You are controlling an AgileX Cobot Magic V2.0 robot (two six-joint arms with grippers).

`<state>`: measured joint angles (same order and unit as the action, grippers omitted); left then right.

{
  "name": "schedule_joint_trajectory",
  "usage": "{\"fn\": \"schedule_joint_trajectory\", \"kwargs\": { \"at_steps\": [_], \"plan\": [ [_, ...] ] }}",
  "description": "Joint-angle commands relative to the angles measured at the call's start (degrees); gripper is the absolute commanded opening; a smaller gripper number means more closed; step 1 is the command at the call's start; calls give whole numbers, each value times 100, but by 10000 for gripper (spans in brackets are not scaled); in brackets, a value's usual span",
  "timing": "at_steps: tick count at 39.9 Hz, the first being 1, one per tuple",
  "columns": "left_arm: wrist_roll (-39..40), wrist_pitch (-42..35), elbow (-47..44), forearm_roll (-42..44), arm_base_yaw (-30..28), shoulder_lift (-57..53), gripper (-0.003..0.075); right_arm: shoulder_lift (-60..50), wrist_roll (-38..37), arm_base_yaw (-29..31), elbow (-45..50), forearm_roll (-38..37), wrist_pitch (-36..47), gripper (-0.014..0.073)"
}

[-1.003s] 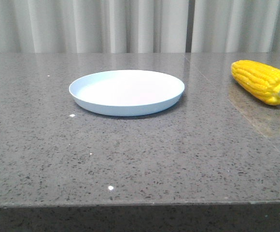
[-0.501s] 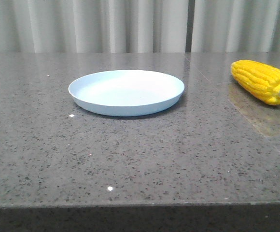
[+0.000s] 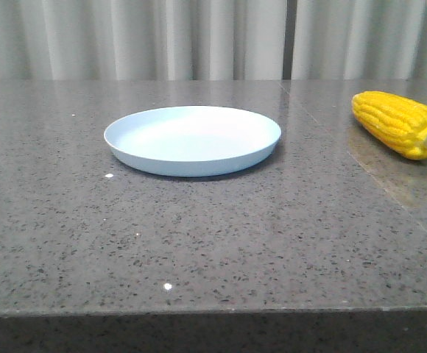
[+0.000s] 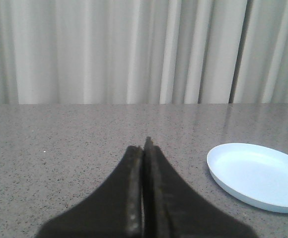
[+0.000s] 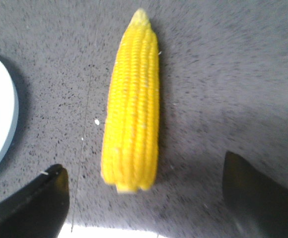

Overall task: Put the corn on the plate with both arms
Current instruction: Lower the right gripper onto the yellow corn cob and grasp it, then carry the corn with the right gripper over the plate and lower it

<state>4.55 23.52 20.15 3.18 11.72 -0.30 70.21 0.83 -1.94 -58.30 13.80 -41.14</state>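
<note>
Front view: corn (image 3: pixel 400 123) uncovered, plate (image 3: pixel 192 140) whole, left hand unseen

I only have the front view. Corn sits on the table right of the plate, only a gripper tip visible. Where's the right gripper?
Observer: The right wrist view shows the right gripper above the corn, jaws open wide, one finger on each side of the cob's thick end.
Operator: Touching it?
Observer: No. Bare table shows between each finger and the cob.
Operator: And the left?
Observer: The left gripper is shut and holds nothing. It hangs over bare table, with the plate off to one side.
</note>
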Motion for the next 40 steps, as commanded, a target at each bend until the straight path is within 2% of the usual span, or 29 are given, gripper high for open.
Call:
{"fn": "schedule_joint_trajectory", "kwargs": {
  "at_steps": [1,10,20,23,27,31,40],
  "plan": [
    [47,-477,149,11,-11,-37,-20,694,42,-182,-753,150,-137,645],
    [47,-477,149,11,-11,-37,-20,2096,8,-373,-1691,150,-621,645],
    [47,-477,149,11,-11,-37,-20,2403,0,-373,-1742,10,-454,635],
    [47,-477,149,11,-11,-37,-20,2381,0,-373,-1761,-5,-465,570],
    [47,-477,149,11,-11,-37,-20,2321,0,-373,-1760,-21,-461,375],
    [47,-477,149,11,-11,-37,-20,2182,0,-373,-1760,-105,-412,235],
    [47,-477,149,11,-11,-37,-20,1512,-4,-461,-1833,-69,-298,220]
  ]
}}
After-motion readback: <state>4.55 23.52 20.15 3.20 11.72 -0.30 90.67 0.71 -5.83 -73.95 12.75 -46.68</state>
